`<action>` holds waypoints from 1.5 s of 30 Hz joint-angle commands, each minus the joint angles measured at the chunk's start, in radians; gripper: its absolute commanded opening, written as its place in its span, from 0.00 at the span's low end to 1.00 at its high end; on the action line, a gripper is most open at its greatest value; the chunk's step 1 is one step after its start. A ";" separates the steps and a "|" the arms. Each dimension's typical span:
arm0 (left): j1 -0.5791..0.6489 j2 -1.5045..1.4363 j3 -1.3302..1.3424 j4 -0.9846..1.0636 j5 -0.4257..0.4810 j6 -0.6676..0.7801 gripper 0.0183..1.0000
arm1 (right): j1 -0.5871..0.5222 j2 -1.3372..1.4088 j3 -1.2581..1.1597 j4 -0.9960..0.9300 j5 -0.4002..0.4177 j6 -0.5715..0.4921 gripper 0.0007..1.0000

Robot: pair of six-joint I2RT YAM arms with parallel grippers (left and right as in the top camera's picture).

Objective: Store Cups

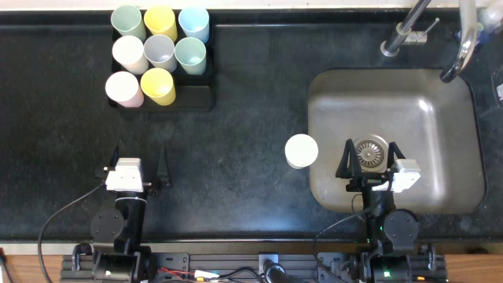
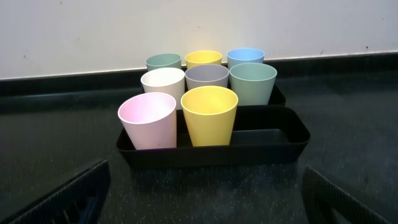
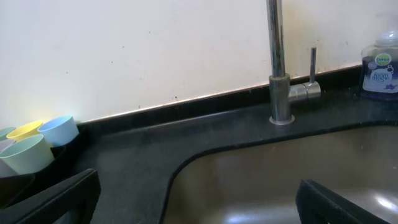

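A black tray (image 1: 196, 96) at the back left of the counter holds several cups in pastel colours, among them a pink cup (image 1: 124, 88) and a yellow cup (image 1: 158, 85) in its front row. The front right slot (image 2: 267, 137) of the tray is bare. A lone white cup (image 1: 301, 151) stands on the counter just left of the sink (image 1: 440, 118). My left gripper (image 1: 140, 153) is open in front of the tray, well short of it. My right gripper (image 1: 370, 151) is open over the sink's front part, to the right of the white cup.
A faucet (image 1: 409, 27) rises behind the sink, and a soap bottle (image 3: 379, 71) stands on the counter near it. A white wall (image 3: 155, 43) bounds the counter at the back. Dark counter (image 1: 251, 102) spreads between tray and sink.
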 commanded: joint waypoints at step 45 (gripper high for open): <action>-0.006 -0.012 -0.004 0.000 0.014 0.012 1.00 | 0.149 1.095 1.225 -1.173 0.024 -0.116 1.00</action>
